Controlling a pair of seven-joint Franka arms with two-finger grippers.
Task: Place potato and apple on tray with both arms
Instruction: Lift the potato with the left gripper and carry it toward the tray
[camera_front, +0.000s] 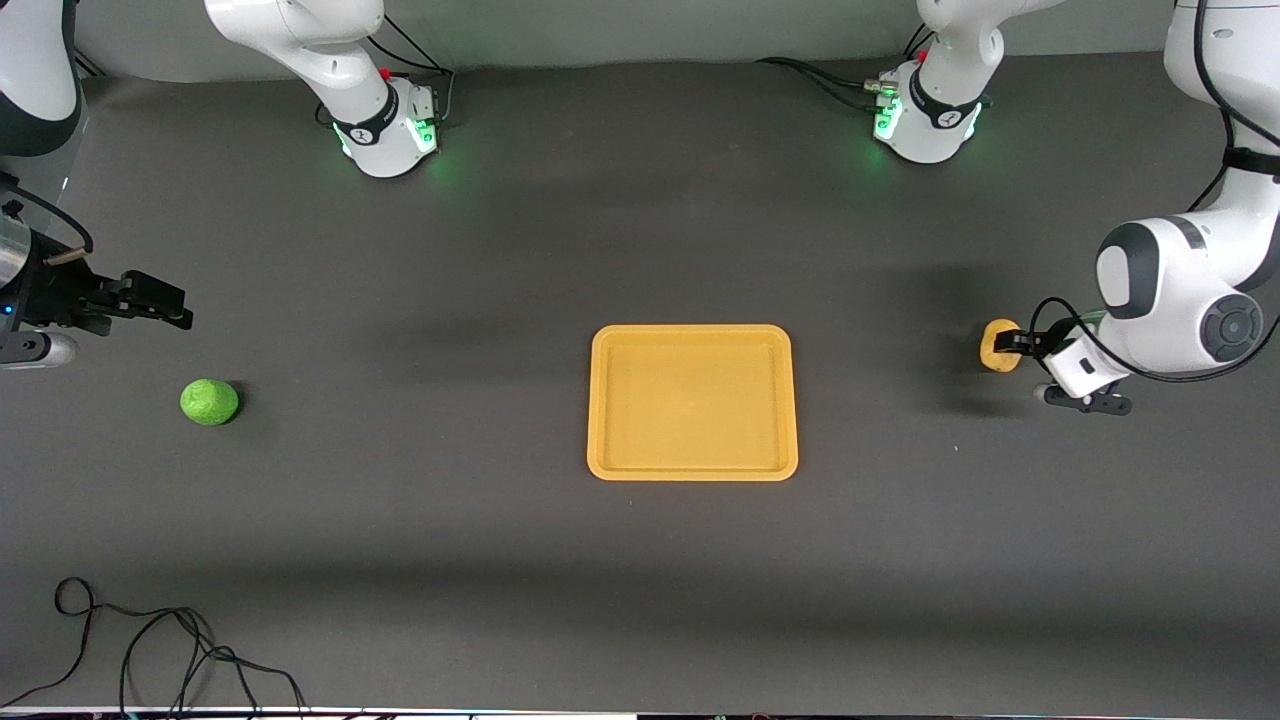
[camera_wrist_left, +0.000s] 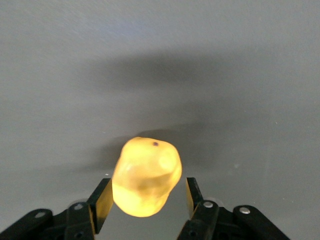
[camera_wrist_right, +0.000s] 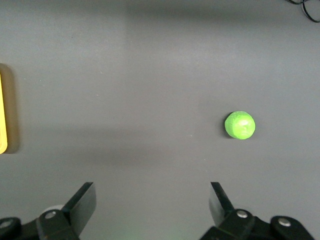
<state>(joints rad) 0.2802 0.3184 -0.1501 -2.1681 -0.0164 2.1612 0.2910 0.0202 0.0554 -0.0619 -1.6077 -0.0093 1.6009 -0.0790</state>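
Note:
The yellow-tan potato (camera_front: 998, 346) is held up off the dark table near the left arm's end, also in the left wrist view (camera_wrist_left: 146, 175). My left gripper (camera_front: 1008, 344) is closed on the potato and holds it between its fingers. The green apple (camera_front: 209, 401) lies near the right arm's end, also in the right wrist view (camera_wrist_right: 240, 125). My right gripper (camera_front: 165, 300) (camera_wrist_right: 152, 200) is open and empty, up over the table beside the apple. The orange-yellow tray (camera_front: 692, 331) lies empty in the middle.
A black cable (camera_front: 150, 640) lies loose near the table's front edge at the right arm's end. The tray's edge shows in the right wrist view (camera_wrist_right: 2, 115). Both arm bases (camera_front: 390, 125) stand along the back.

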